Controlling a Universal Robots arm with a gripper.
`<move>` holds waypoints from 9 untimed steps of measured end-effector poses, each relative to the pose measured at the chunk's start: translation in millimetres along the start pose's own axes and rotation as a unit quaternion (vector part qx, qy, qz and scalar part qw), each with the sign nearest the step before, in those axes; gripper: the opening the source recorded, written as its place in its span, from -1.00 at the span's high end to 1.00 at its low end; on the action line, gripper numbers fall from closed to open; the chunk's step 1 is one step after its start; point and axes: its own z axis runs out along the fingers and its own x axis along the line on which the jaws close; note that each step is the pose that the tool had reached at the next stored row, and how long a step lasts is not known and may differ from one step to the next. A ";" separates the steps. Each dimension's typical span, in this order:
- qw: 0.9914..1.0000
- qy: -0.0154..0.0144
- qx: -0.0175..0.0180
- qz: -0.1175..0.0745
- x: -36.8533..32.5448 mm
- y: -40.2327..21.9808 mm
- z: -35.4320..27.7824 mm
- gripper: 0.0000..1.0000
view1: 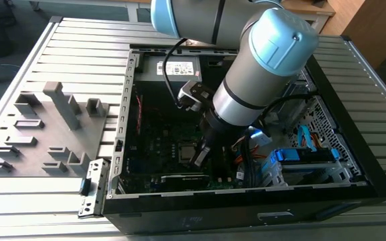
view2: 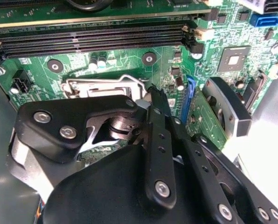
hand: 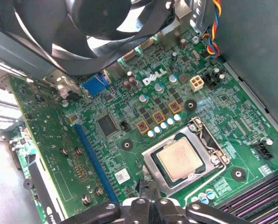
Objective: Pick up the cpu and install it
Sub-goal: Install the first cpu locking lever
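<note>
One small, thin square cpu (hand: 180,159) with a pale silvery top lies flat inside the silver metal socket frame (hand: 149,162) on the green motherboard (hand: 129,116), as the first wrist view shows. In the exterior view this spot is in the lower centre of the open black computer case (view1: 129,100). The black two-fingered gripper (view1: 202,159) hangs just beside the socket, a little toward the exterior view's right. Its jaws look pressed together with nothing between them, so the chip is already released. I judge the pick and the placing done and the work at the seating stage. I cannot tell whether the frame's thin wire lever (hand: 205,136) is latched. If it is not, securing it would call for a fine, steady push close to the board's small parts.
</note>
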 end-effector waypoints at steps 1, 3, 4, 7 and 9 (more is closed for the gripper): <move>1.000 0.000 0.000 0.000 0.0 0.1 -0.9 0.79; 1.000 0.000 0.000 0.000 0.3 0.3 -2.8 0.79; 1.000 0.000 0.000 0.000 0.4 0.4 -3.7 0.79; 1.000 0.000 0.000 0.000 0.5 0.9 -6.2 0.79; 1.000 0.000 0.000 0.000 0.4 1.2 -7.4 0.79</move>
